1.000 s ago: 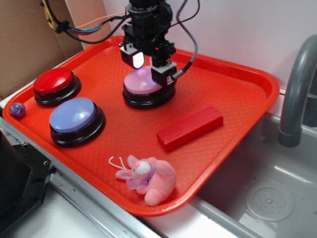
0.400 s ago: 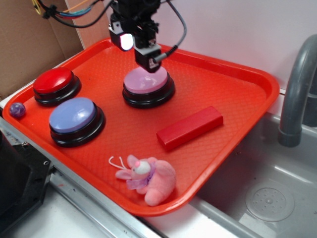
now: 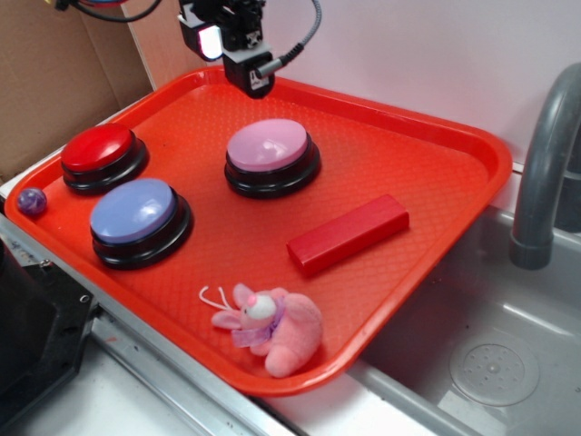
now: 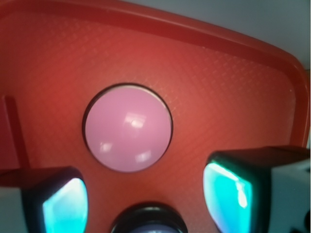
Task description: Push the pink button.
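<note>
The pink button (image 3: 268, 146), a glossy light-pink dome on a black base, sits in the middle of the red tray (image 3: 472, 136). My gripper (image 3: 231, 59) hangs above the tray's far edge, up and to the back left of the button, not touching it. In the wrist view the pink button (image 4: 128, 127) lies uncovered on the tray (image 4: 218, 87), ahead of my gripper (image 4: 146, 199). The glowing fingers (image 4: 228, 189) stand apart with nothing between them, so the gripper is open.
A lavender-blue button (image 3: 139, 211) and a red button (image 3: 100, 150) stand at the tray's left. A red block (image 3: 349, 233) lies right of the pink button, a pink plush bunny (image 3: 272, 327) at the front. A small purple ball (image 3: 32, 201) sits just inside the tray's left edge, a sink and grey faucet (image 3: 545, 163) to the right.
My gripper has lifted off the top of the pink button and moved up and back to the left. The button's dome is now fully uncovered.
</note>
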### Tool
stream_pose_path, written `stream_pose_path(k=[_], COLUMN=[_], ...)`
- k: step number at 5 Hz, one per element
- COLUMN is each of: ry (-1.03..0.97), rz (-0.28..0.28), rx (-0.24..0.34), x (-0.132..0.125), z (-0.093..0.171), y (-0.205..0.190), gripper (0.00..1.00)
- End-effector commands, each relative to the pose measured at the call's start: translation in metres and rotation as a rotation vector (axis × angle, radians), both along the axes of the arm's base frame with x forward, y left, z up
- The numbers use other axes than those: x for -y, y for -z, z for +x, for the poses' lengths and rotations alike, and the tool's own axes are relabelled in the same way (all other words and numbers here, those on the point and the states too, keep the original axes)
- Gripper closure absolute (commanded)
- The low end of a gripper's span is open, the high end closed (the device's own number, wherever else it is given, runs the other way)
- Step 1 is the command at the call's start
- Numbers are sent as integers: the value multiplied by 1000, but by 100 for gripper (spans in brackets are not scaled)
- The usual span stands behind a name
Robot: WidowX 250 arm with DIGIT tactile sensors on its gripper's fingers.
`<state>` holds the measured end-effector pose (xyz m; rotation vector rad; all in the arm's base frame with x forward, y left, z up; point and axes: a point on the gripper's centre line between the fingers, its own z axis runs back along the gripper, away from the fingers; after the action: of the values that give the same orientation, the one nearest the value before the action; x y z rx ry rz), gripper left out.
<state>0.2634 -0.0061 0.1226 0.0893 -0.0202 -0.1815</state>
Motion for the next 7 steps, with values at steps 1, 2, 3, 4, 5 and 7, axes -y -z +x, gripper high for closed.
stream_pose_path(k=[1,2,3,4,5,7], ry=[55,33,32,18,20,15], rz=[-17,-10,-2,-5,-6,-2], rx=[85,81,82,86,86,82], x=[-5,-2,-1,-1,0,8], z=[-3,-10,-16,-20,-22,-29], y=[-43,-54,-63,-68,-72,-81], gripper=[0,0,0,0,0,0])
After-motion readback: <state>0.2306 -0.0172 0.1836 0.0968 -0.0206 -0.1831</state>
